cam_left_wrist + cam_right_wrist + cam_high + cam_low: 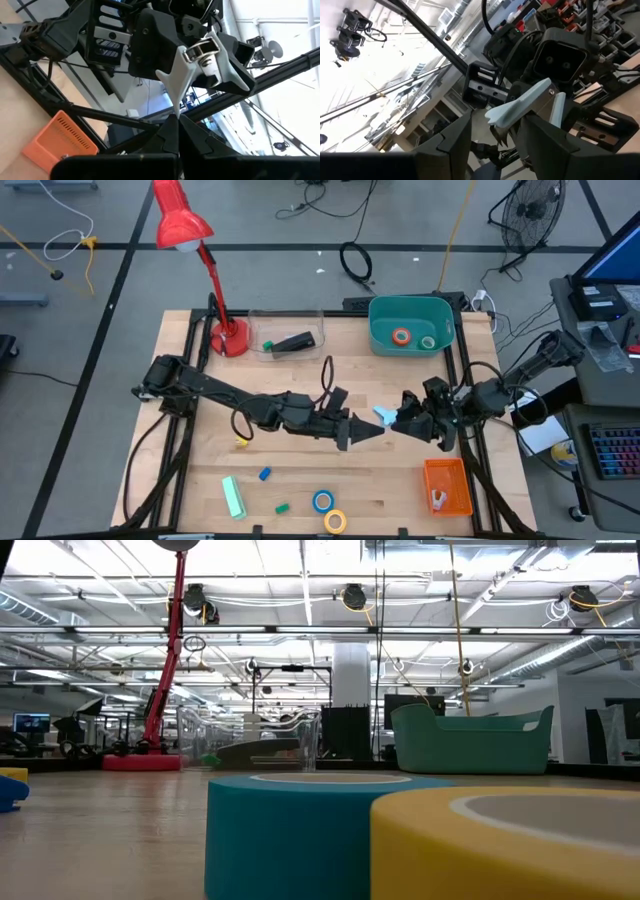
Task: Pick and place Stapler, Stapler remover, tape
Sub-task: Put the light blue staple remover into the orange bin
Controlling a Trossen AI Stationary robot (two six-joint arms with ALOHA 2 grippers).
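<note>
- The staple remover point(384, 415), pale blue with a metal hinge, hangs between the two grippers above the middle of the desk point(300, 480); the right gripper point(405, 420) grasps it, its fingers point(547, 145) set partly apart on either side of the body.
- It looks light, small and rigid, a sprung plastic-and-metal claw; I judge its smooth flared wings slippery, so the flat sides near the hinge are the safer hold.
- The left gripper point(372, 430) points at it from the opposite side with fingers point(170, 137) clenched tip to tip on nothing, the remover's pointed end just beyond them.
- Below and well away from both sets of fingers, the blue tape roll point(322, 501) and yellow tape roll point(335, 521) lie touching at the desk's near edge; rigid light rings, best pinched across the rim.
- The orange tape roll point(401, 336) and green tape roll point(428, 342) sit inside the teal bin point(380, 315), far beyond the fingers.
- The black stapler point(294, 342) lies in the clear tray point(255, 320); heavier, stiff.
- An orange tray point(447, 485) sits nearest the right gripper.
</note>
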